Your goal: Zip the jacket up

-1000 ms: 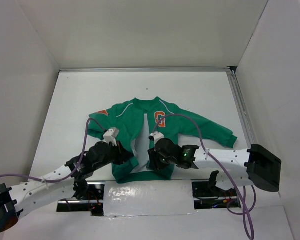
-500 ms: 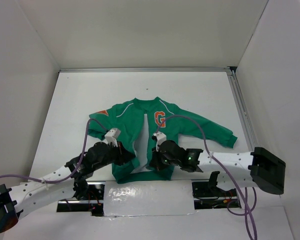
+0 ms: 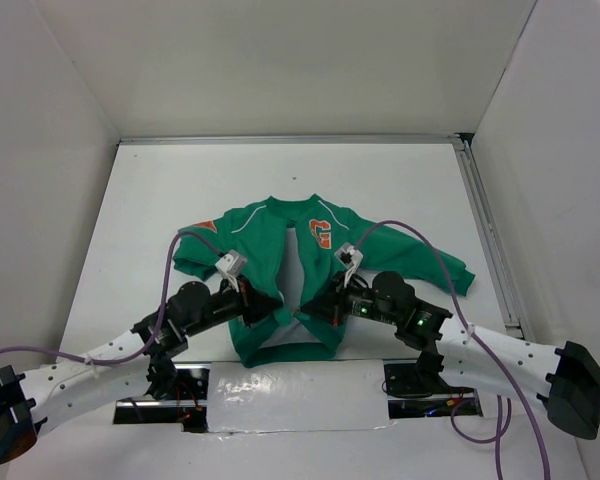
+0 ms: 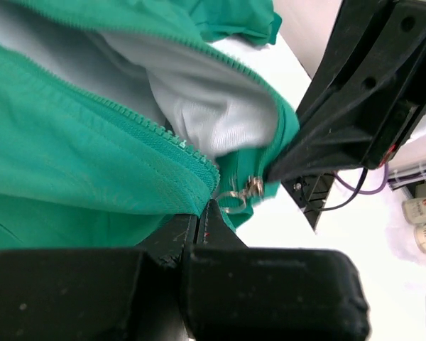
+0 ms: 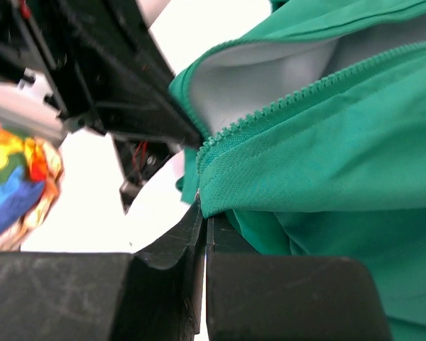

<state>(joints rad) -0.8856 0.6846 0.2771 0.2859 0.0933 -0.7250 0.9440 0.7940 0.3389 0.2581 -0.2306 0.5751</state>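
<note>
Left claw (image 4: 201, 226) clenched on the jacket (image 3: 380, 255) at its bottom zip edge, slider (image 4: 243, 194) just beyond my tips; right claw (image 5: 202, 213) clenched on the facing edge. Jacket lies unzipped on counter (image 3: 180, 180), ahead of both claws

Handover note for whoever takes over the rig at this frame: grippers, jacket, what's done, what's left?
Left gripper: shut on the jacket at the bottom of one front edge, slider just beside its tips.
Right gripper: shut on the bottom of the other front edge.
Jacket: lies on the table, collar away from the arms, front open, grey lining showing.
Done: both bottom front corners gripped.
Left: join the zip ends, then run the slider up to the collar.
</note>
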